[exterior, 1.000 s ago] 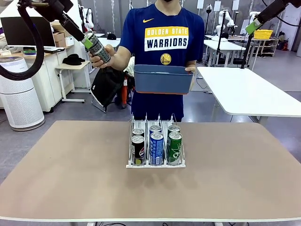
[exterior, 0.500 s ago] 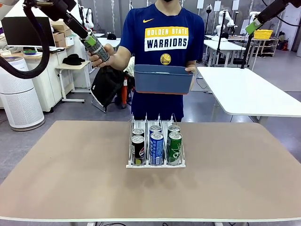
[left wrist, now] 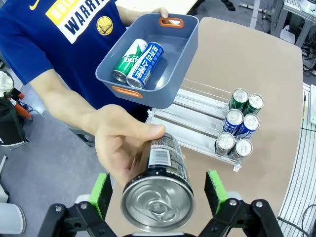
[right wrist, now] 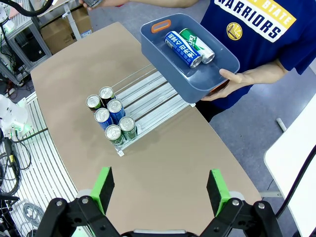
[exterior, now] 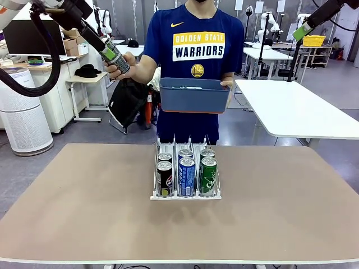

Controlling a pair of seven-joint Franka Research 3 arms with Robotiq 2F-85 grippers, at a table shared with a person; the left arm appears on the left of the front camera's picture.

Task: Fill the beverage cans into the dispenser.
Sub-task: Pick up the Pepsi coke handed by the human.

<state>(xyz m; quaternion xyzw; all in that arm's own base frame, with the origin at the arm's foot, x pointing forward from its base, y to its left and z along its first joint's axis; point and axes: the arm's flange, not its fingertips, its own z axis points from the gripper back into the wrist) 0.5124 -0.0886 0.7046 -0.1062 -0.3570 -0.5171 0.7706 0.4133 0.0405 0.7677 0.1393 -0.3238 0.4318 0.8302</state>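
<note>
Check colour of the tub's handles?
Orange handles on the blue tub; clearest in left wrist view.

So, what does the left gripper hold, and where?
Nothing: the left gripper is open around the top of the black can; the person's hand grips its body.

The person's blue shirt (exterior: 198, 46), beyond the left gripper (left wrist: 158, 192), reads "GOLDEN STATE WARRIORS" in yellow and white. The black can (left wrist: 160, 170) right in front of that gripper bears a barcode, its digits illegible. Farther off, the blue can (left wrist: 144, 64) lying in the tub (left wrist: 185, 59) has large white lettering along its body.
</note>
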